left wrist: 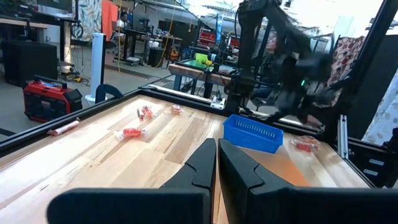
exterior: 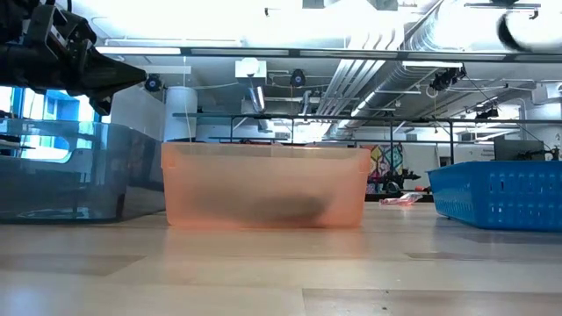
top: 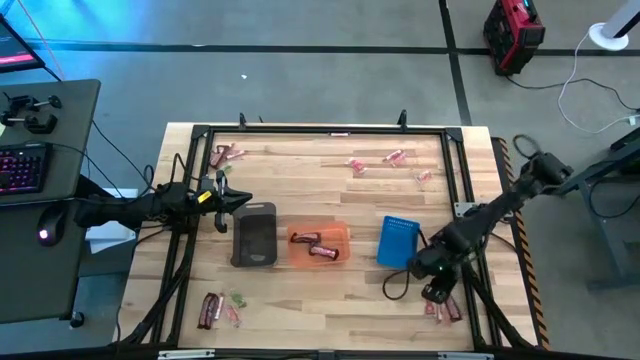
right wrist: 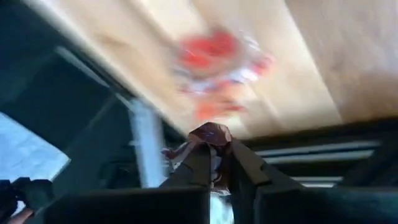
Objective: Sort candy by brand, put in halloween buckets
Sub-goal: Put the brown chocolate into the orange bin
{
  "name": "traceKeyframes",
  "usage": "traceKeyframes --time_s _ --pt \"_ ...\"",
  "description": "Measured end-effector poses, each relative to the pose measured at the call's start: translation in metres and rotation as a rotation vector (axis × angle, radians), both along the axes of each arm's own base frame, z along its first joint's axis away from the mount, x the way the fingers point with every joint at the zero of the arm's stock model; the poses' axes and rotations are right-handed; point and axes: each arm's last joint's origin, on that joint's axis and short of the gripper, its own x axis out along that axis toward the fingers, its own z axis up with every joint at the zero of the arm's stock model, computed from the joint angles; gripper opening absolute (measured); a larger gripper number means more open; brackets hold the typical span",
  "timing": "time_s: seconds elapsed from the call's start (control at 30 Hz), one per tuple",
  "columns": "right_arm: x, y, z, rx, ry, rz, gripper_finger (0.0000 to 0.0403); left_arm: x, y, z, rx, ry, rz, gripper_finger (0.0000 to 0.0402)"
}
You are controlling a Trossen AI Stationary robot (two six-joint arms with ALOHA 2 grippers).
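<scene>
In the high view the right gripper (top: 437,290) sat low in the lower right of the frame, just above a small cluster of pink and red candy (top: 443,310) near the table's bottom right corner, below and right of the blue bucket (top: 397,242). Its wrist view showed the two dark fingers (right wrist: 200,167) drawn together on a reddish-brown wrapped piece (right wrist: 210,134) pinched at their tips, with a blurred red and white heap of candy on the wood beyond. The left gripper (top: 238,201) hung at the left of centre in the high view, just above the dark grey bucket (top: 254,235); its fingers (left wrist: 200,167) were pressed shut with nothing between them. The three buckets stood in a row across the middle of the frame: dark grey on the left, the orange bucket (top: 320,245) at the centre with two reddish-brown bars (top: 312,244) inside, and blue on the right. More candy lay scattered on the wooden table (top: 300,170): a few reddish pieces at the upper left (top: 224,154), pink ones at the upper right (top: 392,158), and brown bars with pink and green pieces at the lower left (top: 218,308). In the low view the orange bucket filled the centre, the blue one sat at the right edge.
</scene>
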Motion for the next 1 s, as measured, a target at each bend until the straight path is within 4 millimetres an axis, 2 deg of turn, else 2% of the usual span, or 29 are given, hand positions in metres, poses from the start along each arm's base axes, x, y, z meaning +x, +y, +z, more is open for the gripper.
traceKeyframes --time_s 0.1,0.2,0.3,0.37,0.47,0.57,0.7,0.83,1.0 --pt "0.019 -0.004 0.037 -0.041 -0.234 -0.015 0.0008 0.000 0.000 0.000 0.000 0.000 0.000 0.0007" --pt "0.043 -0.009 0.069 -0.152 -0.558 -0.012 0.0017 0.000 0.000 0.000 0.000 0.000 0.000 0.0007" --pt "0.072 -0.018 0.090 -0.334 -0.866 0.001 0.0020 0.000 0.000 0.000 0.000 0.000 0.000 0.0007" --pt "0.092 -0.026 0.096 -0.456 -1.003 0.021 0.0020 0.000 0.000 0.000 0.000 0.000 0.000 0.0007" --pt "0.123 -0.038 0.092 -0.545 -1.109 0.069 0.0021 0.000 0.000 0.000 0.000 0.000 0.000 0.0007" --pt "0.147 -0.050 0.073 -0.607 -1.104 0.107 0.0021 0.000 0.000 0.000 0.000 0.000 0.000 0.0007" --pt "0.171 -0.063 0.049 -0.649 -1.087 0.110 0.0024 0.000 0.000 0.000 0.000 0.000 0.000 0.0007" --pt "0.182 -0.069 0.038 -0.661 -1.093 0.094 0.0042 0.000 0.000 0.000 0.000 0.000 0.000 0.0007" --pt "0.180 -0.069 0.036 -0.653 -1.083 0.147 0.0102 0.000 0.000 0.000 0.000 0.000 0.000 0.0007"
